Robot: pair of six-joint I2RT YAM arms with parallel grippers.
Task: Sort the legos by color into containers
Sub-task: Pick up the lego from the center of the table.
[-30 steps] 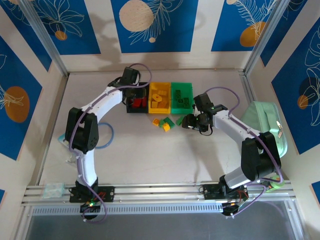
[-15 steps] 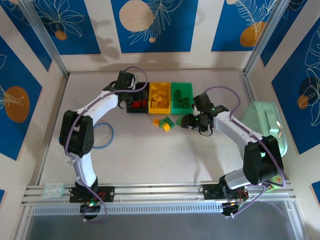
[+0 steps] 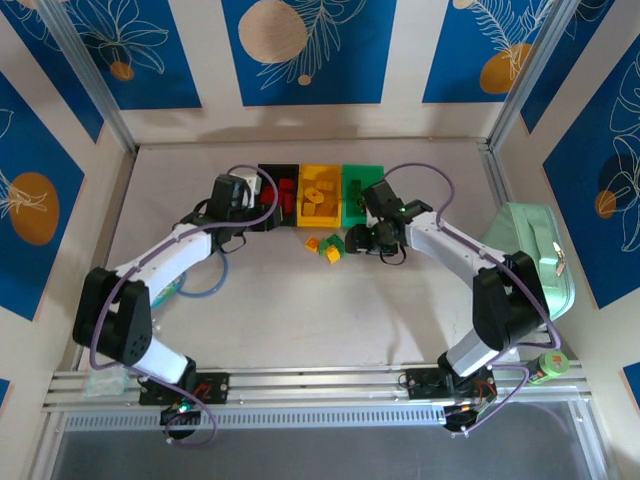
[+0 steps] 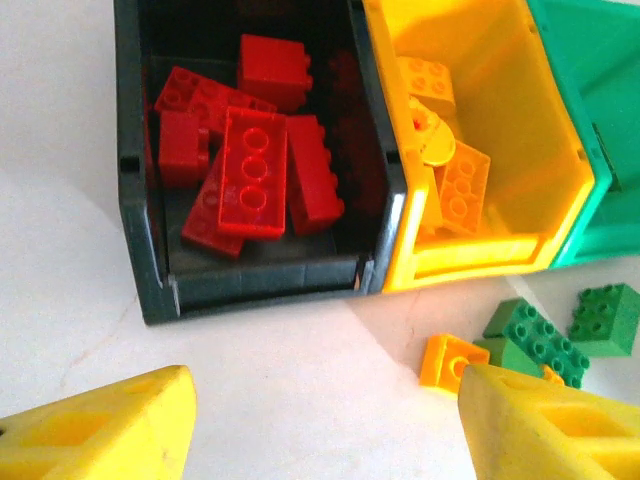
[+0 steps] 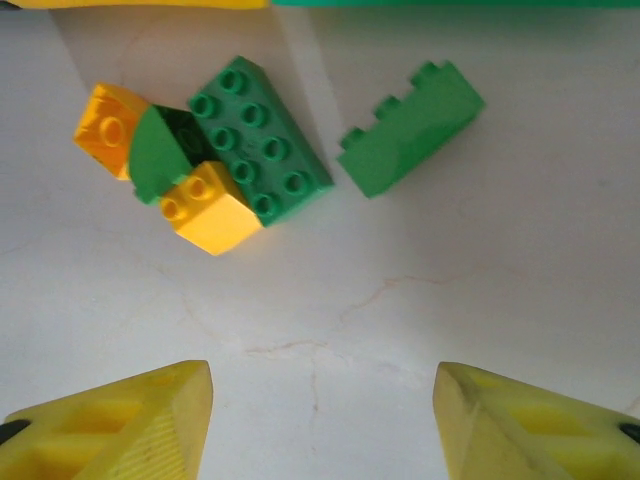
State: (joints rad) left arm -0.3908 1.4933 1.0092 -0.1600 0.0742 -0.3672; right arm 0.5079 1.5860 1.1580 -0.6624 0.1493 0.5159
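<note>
Swung leftward, the left hand (image 4: 322,435), spread and empty, clears the black bin (image 4: 133,160) of red bricks (image 4: 252,170); the right hand (image 5: 320,420), also shifted left and spread, hovers over loose green and orange bricks (image 5: 262,150) on the desk (image 5: 450,290), ready to pick.

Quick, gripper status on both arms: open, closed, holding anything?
Left gripper: open, fingers wide apart, holding nothing.
Right gripper: open, fingers wide apart, holding nothing.

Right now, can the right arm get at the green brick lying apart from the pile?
Probably yes. The right gripper is open, with the green brick just ahead of it on bare table, apart from the mixed pile and short of the green bin. Nothing lies between.
</note>
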